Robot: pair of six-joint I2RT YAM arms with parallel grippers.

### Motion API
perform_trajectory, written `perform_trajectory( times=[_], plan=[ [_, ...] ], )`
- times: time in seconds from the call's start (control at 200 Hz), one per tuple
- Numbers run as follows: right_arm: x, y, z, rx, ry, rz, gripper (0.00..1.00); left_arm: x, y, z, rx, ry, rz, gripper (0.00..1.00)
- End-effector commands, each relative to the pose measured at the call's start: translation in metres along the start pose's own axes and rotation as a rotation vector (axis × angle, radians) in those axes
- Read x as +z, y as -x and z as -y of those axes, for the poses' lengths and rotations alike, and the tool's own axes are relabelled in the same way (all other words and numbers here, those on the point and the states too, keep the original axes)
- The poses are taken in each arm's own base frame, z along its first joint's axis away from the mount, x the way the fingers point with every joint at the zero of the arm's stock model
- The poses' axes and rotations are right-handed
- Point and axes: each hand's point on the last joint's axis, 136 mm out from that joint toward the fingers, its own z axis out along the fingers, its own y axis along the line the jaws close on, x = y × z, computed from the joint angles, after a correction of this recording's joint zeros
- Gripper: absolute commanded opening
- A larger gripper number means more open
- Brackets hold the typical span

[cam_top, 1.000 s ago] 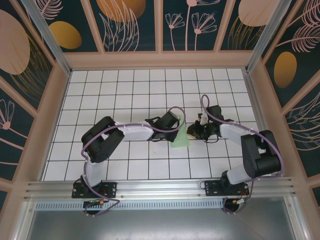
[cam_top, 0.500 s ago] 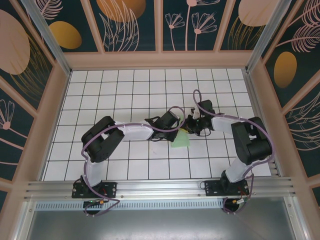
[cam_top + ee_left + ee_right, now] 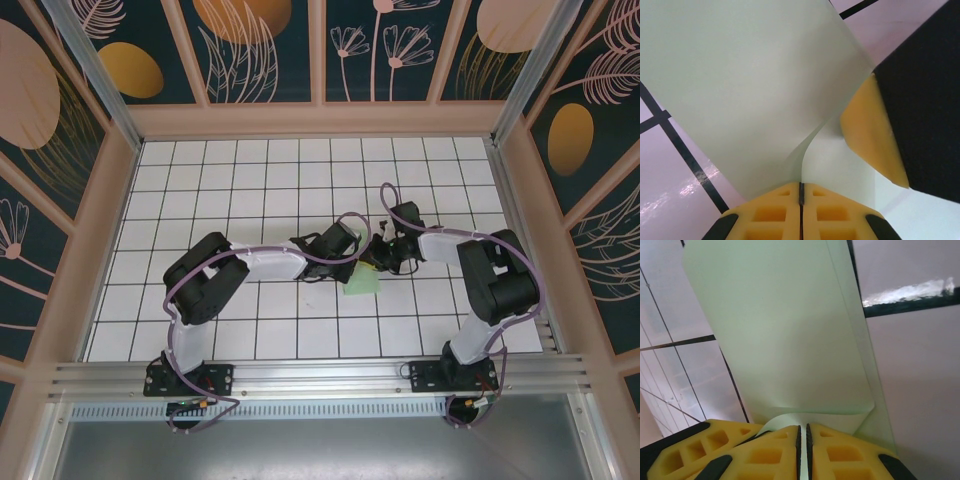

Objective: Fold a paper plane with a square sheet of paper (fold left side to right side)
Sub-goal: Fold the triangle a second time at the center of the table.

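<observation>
Fingers (image 3: 780, 197) of your left gripper (image 3: 801, 187) pressed together on the square sheet of paper (image 3: 740, 85), your right gripper (image 3: 802, 430) slightly open at it, paper curled, mid-table (image 3: 200, 180) between both wrists

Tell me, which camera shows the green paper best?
Right wrist view: the square sheet of paper lies broad, its fold clear. Left wrist view shows a curled part; top external view, a small green patch.

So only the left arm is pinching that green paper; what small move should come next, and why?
Probably lower the sheet of paper onto the table and press its fold flat. The left end effector is shut on it and the right end effector is slightly open, close together, and the fold is a soft curl, not a crease.
</observation>
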Motion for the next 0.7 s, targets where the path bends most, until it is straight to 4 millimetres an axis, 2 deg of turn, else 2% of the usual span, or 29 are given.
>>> perform_trajectory(
  times=[0.0,0.2,0.295,0.591,0.696],
  plan=[
    [0.003,-0.004,0.013,-0.003,-0.067,-0.016,0.15,0.015,-0.027,-0.011,-0.015,0.029,-0.093,0.08],
    [0.005,-0.009,0.023,0.003,-0.097,-0.03,0.15,0.013,-0.023,-0.01,-0.017,0.025,-0.083,0.12],
    [0.006,-0.012,0.029,0.009,-0.114,-0.033,0.15,0.006,-0.015,-0.009,-0.016,0.034,-0.058,0.17],
    [0.01,-0.019,0.039,0.019,-0.131,-0.041,0.15,-0.045,0.019,-0.009,-0.027,0.067,0.059,0.36],
    [0.01,-0.017,0.039,0.019,-0.128,-0.038,0.15,-0.065,0.025,-0.007,-0.045,0.054,0.102,0.4]
  ],
)
